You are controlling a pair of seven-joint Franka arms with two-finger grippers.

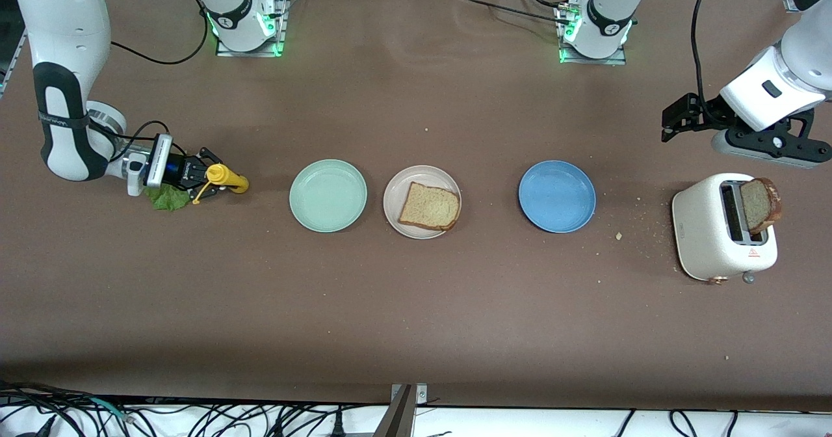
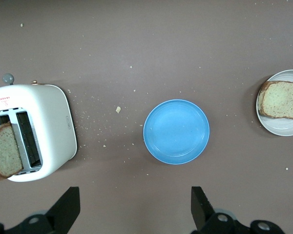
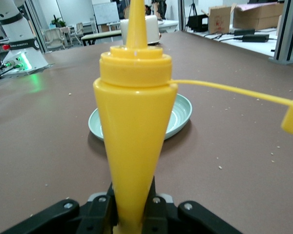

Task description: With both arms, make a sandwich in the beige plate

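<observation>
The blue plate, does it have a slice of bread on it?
No, the blue plate is bare; one bread slice lies on the beige plate and another bread slice sticks up from the toaster.

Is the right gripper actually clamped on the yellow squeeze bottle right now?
Touching. The right wrist view shows the yellow squeeze bottle pinched between the right gripper's fingers, no gap showing.
</observation>
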